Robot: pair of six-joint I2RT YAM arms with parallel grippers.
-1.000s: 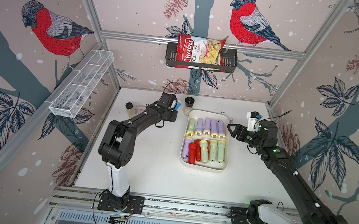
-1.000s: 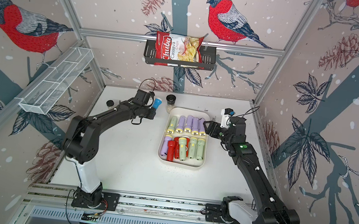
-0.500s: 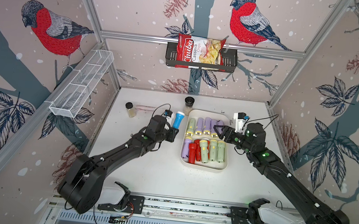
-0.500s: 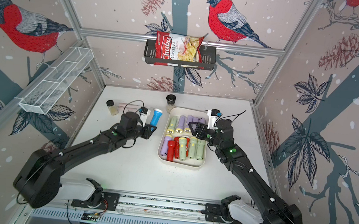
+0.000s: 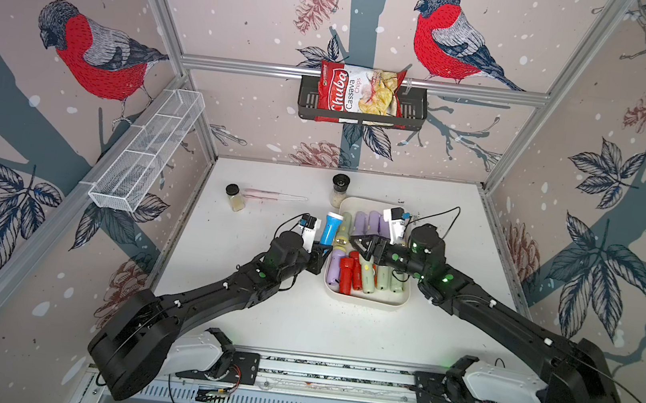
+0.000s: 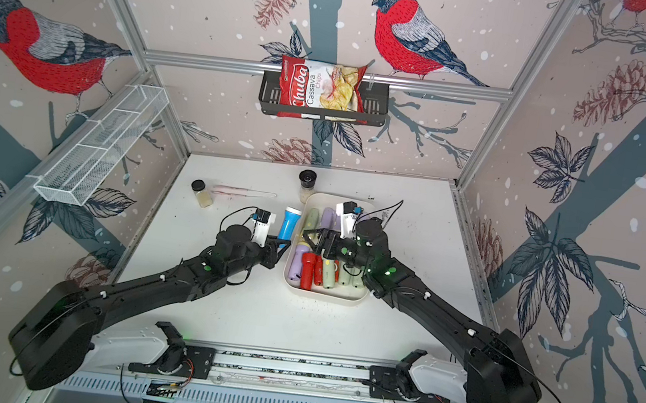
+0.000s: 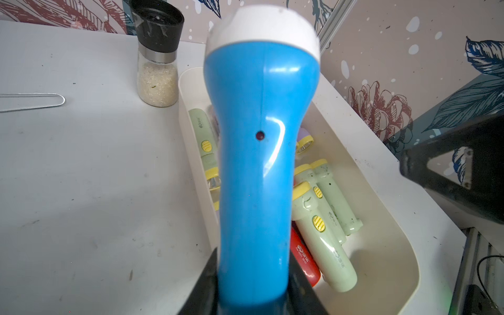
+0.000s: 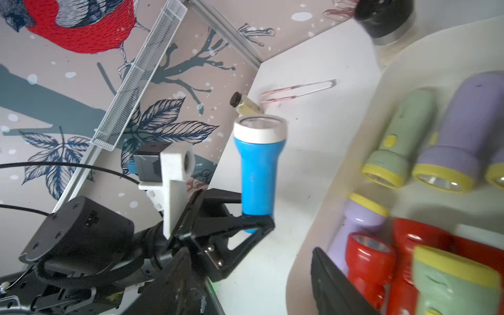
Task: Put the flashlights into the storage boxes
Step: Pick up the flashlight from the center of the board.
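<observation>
Blue flashlight clenched in your left gripper beside the tray, right gripper parted, empty; next, pass it to the right gripper.

Grinder, jar, tweezers, chips bag
</observation>
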